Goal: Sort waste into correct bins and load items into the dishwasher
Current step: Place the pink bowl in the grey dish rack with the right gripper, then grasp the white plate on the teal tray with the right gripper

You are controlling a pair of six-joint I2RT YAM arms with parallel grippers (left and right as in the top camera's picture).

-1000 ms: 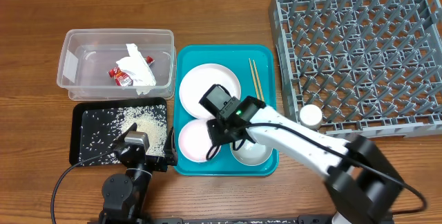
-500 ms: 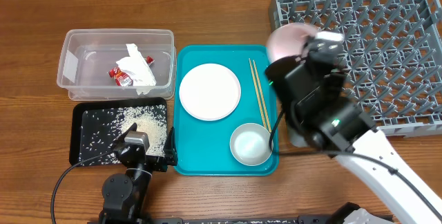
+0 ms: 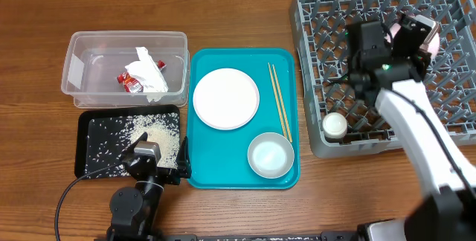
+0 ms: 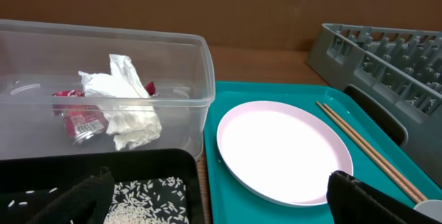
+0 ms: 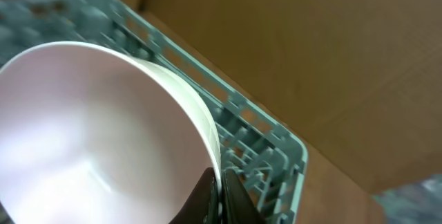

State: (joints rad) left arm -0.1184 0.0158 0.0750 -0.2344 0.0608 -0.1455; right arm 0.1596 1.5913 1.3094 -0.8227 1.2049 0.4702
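Right gripper (image 5: pixel 215 195) grips the pink bowl (image 5: pixel 90 134) by its rim, on edge over the dish rack (image 3: pixel 446 107).

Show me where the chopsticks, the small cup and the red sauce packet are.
chopsticks (image 3: pixel 279 101), overhead view, midway along the pair.
small cup (image 3: pixel 335 125), overhead view, centre of its top.
red sauce packet (image 3: pixel 132 83), overhead view, its visible red face.

overhead: straight down, whole bench (image 3: pixel 238 18) in frame | left wrist: low at near edge, facing far edge, close on plate (image 4: pixel 283 151), shared with overhead | right wrist: tight on pink bowl (image 5: pixel 90 134) over rack (image 5: pixel 266 148), far right corner
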